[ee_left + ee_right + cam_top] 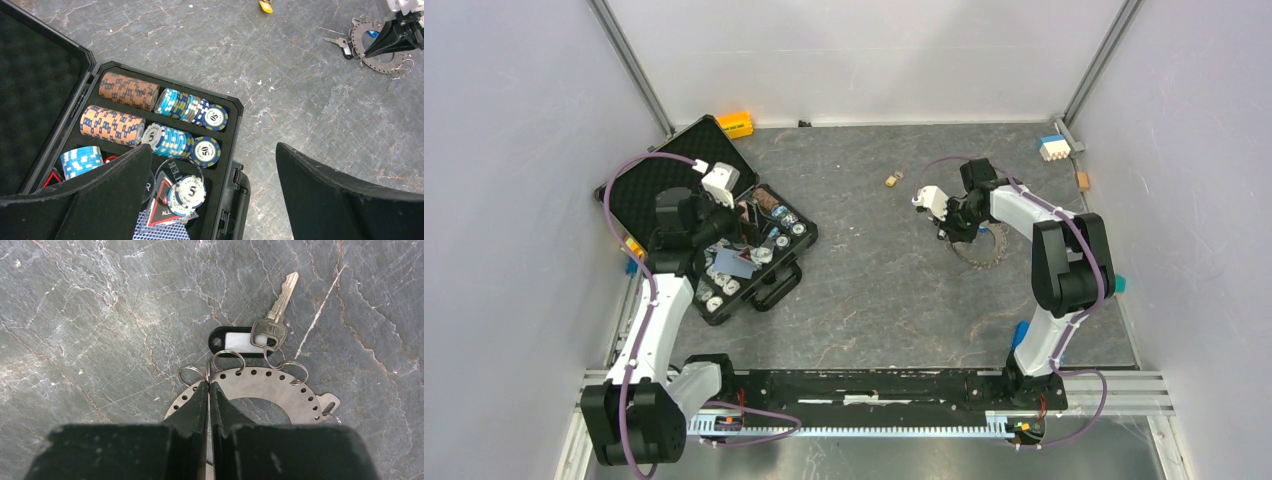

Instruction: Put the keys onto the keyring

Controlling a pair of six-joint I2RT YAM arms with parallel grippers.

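Closest to the lens, the left fingers (345, 195) stand spread wide and hold nothing. They hang above the open chip case (639, 182) at the left edge of the bench (874, 290). Its stacks of poker chips (122, 90) play no part in the job.

Further right, near the far edge at about the middle, a small yellow-headed key (893, 180) lies loose on the bench, well apart from everything else.

Right of centre lies the keyring (260, 385). It is a flat, silvery, ring-shaped plate with a row of small holes along its outer rim. Several thin wire split rings (228, 361) are hooked through those holes and splay outward. One silver key (276, 315) lies just beyond the rim, its head apparently threaded on one of the split rings. A black tag (235, 342) with a white label touches it and seems to hang on a neighbouring ring. A blue speck shows by the plate in the left wrist view, too small to name.

The right fingers (197, 407) are drawn almost together at the plate's rim. A thin wire ring stands upright between the tips, so they look pinched on the keyring.

By my reading the task is partly done at best. One key seems hung, and the yellow-headed one is not yet on and lies far from the plate.
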